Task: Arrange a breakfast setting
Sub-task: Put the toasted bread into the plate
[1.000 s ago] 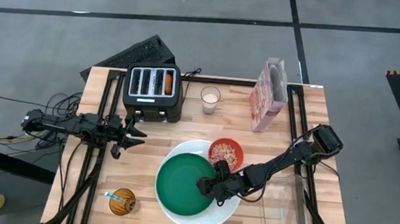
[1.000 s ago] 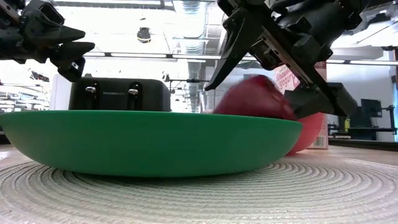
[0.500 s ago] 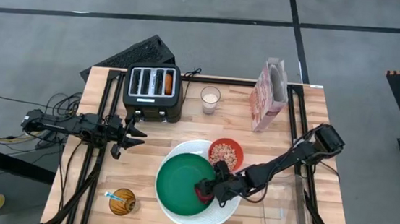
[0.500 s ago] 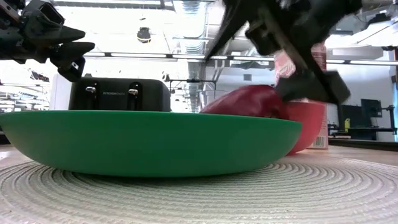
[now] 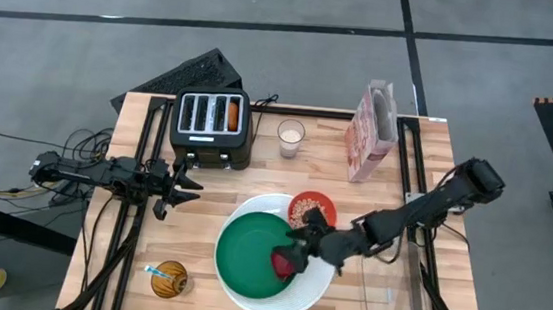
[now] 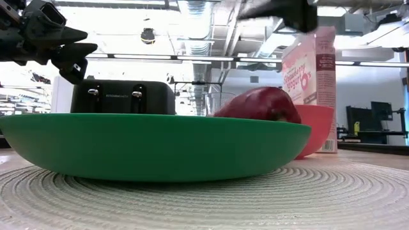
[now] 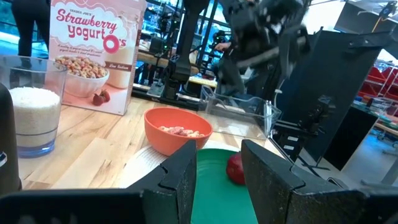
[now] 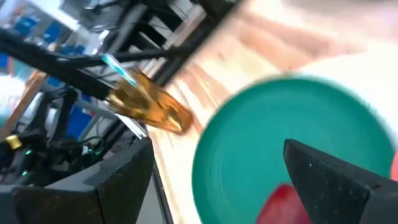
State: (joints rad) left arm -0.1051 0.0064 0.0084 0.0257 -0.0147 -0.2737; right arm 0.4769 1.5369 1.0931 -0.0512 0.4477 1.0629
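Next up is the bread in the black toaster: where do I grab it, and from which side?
Grip the round toasted bread by its exposed top edge, coming straight down from above: it stands upright in a slot of the black toaster, so only that edge is reachable.

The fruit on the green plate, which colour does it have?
Dark red. The fruit shows best in the low view, lying on the green plate.

The high camera looked straight down on the whole pale wooden bench (image 5: 129,232). The low camera sat at bench height, very close to the smaller green plate (image 6: 153,144), facing the black toaster (image 6: 121,97). The left wrist camera looked level across the bench; the right wrist camera looked down, close above it. All four views shared the green plate and dark-red fruit (image 6: 259,104).
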